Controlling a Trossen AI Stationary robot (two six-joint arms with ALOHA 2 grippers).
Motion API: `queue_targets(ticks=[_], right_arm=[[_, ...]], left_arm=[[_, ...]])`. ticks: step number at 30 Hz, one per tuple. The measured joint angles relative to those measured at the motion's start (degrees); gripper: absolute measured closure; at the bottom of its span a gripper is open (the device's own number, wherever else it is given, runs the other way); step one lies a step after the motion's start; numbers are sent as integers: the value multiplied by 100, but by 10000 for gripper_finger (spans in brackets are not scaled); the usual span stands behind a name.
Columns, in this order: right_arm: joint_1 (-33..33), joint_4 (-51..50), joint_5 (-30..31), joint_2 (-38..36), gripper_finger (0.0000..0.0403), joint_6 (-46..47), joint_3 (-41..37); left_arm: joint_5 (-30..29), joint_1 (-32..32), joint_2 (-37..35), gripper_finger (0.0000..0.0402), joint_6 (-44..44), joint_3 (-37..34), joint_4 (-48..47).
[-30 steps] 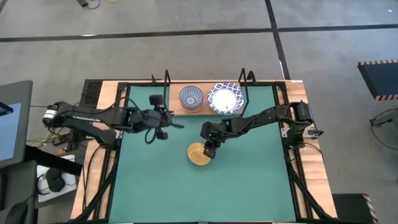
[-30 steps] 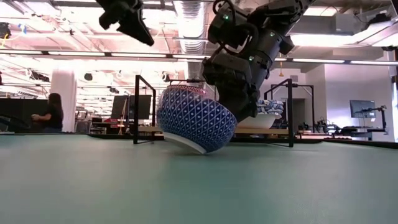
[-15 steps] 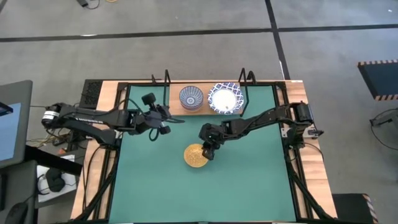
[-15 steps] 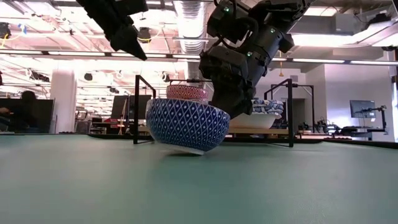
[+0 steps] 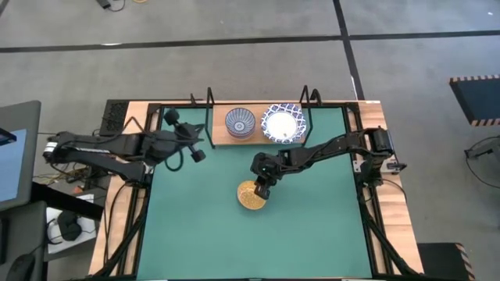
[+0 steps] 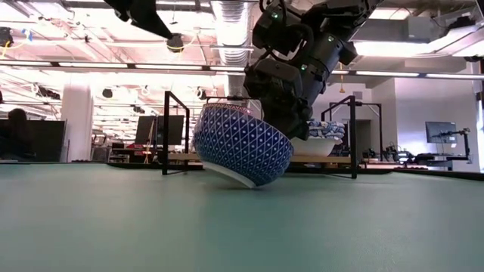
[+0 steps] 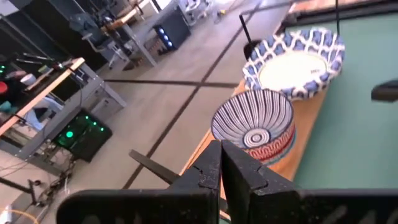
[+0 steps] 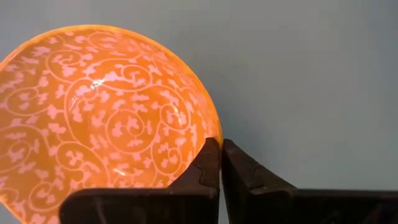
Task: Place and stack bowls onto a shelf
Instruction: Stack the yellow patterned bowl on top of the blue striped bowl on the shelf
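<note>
The orange-yellow bowl (image 5: 251,196), blue-latticed on its outside (image 6: 242,143), sits tilted on the green mat, and my right gripper (image 5: 262,187) is shut on its rim. On the shelf (image 5: 217,133), at the table's far edge, two bowls rest on their bases: a grey-blue ribbed bowl (image 5: 240,122) and a white bowl with a blue lattice rim (image 5: 281,123). My left gripper (image 5: 199,145) hangs shut and empty over the mat's far left part, pointing toward the shelf bowls (image 7: 255,127). My right gripper pinches the orange-yellow bowl's rim (image 8: 213,138) on the side toward the table's right edge, one finger (image 8: 208,163) inside the bowl and one outside. The fingers come from above, pointing down. The bowl is tilted, the held side lower, with its foot (image 6: 246,180) low at the mat.
Black wire uprights (image 5: 208,97) (image 5: 306,97) stand at the shelf's two ends. The green mat (image 5: 312,226) lies open toward the near edge. A person (image 6: 15,132) sits far off in the room behind the table.
My left gripper has moved a little toward the table's left edge and up, and has closed. In the right gripper's hold the orange-yellow bowl rocked nearly level and then tipped back to its tilt, staying at the same place on the mat.
</note>
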Motion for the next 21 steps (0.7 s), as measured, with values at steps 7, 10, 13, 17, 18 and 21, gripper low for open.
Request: queue_targets(ticks=[7,10,13,17,18,21], right_arm=[[-132,-145,186,-243,381,-337,34],[-327,-204,345,-449,381,-561,226],[-542,-305,476,-706,381,-805,498],[-844,-330,490,-862,381,-1137,887],[-922,-352,498,-871,381,-1228,1003],[-1155,-340,530,-898,381,-1439,1370]], left_arm=[[0,-103,-372,401,-4,0,-25],[2,-122,-402,402,-53,0,-104],[1,-122,-373,402,-152,2,-307],[-170,-122,-294,402,-210,2,-406],[-197,-122,-270,402,-217,10,-379],[-197,-122,-252,402,-195,4,-419]])
